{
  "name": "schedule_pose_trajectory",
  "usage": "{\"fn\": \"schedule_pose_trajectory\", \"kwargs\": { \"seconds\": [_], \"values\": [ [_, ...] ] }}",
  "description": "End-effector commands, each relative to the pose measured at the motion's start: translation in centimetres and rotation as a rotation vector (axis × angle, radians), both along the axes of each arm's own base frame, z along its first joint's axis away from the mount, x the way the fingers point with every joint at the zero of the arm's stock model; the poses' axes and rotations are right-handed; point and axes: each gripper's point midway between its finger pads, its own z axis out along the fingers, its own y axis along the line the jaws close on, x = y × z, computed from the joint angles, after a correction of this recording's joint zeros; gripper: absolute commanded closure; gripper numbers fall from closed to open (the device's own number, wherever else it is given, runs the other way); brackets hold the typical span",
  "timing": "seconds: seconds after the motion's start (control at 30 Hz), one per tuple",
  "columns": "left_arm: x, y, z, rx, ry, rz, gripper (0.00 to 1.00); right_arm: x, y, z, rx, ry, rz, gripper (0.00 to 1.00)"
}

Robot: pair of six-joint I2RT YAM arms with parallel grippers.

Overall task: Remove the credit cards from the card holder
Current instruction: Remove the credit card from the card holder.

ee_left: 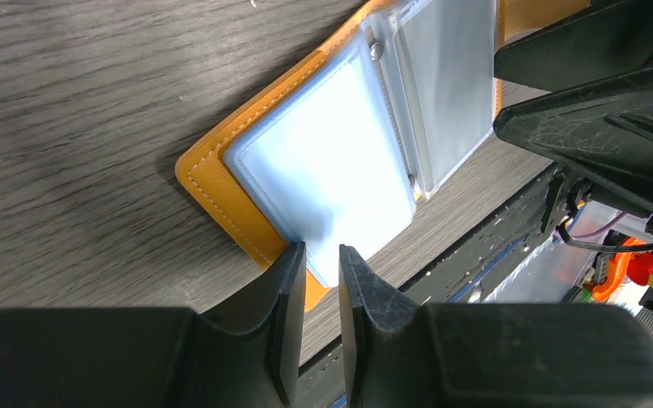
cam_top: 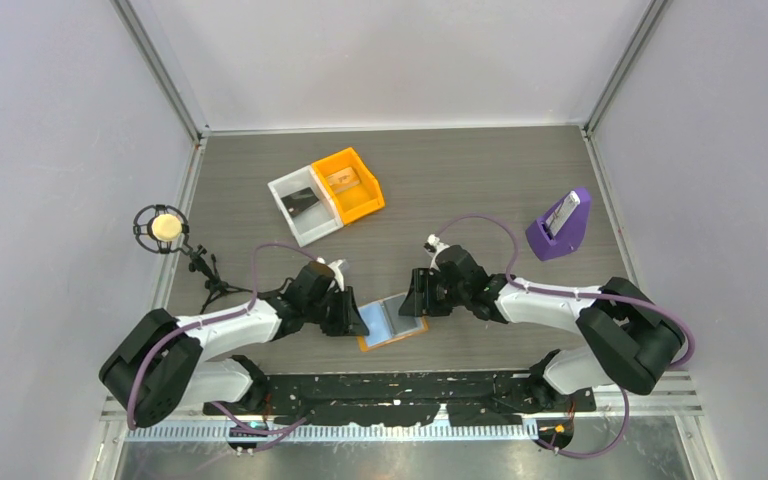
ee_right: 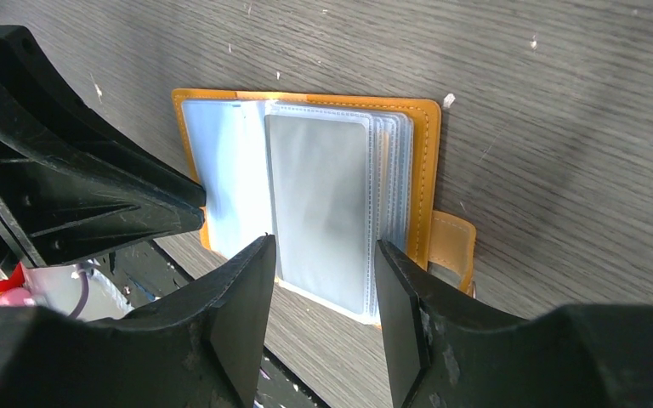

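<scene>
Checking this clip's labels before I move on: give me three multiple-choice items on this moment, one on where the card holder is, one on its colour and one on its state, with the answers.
1. Where is the card holder?
A. On the table, between the left gripper and the right gripper
B. At the far right corner
C. Lifted in the air

2. What colour is its cover?
A. Green
B. Orange
C. Black

3. What state is it in?
A. Snapped shut
B. Standing on edge
C. Lying open

Answers:
1 A: the top view shows it flat on the wood between the two arms' fingers.
2 B: an orange stitched border frames the sleeves.
3 C: both wrist views show its clear sleeves spread out and exposed.
</scene>
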Motion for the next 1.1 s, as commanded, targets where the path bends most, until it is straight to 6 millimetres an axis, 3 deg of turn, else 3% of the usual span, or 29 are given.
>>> {"fn": "schedule_pose_trajectory", "kwargs": {
  "seconds": [0.0, 0.5, 0.77, 1.07],
  "values": [
    [0.6, -0.2, -0.3, -0.005, -0.045, -0.007, 0.77, 0.3, 0.6, 0.4, 0.032, -0.023, 0.015, 0.47],
    [0.4, -0.2, -0.3, -0.010, -0.045, -0.006, 0.77, 0.3, 1.2, 2.8, 0.096, -0.046, 0.016, 0.47],
    [0.5, -0.3, 0.1, -0.018, -0.050, -0.001, 0.77, 0.3, 1.5, 4.3, 0.128, -0.065, 0.025, 0.54],
    [0.4, -0.1, 0.7, -0.015, -0.058, 0.007, 0.77, -0.1, 2.1, 4.5, 0.150, -0.063, 0.041, 0.62]
  ]
}}
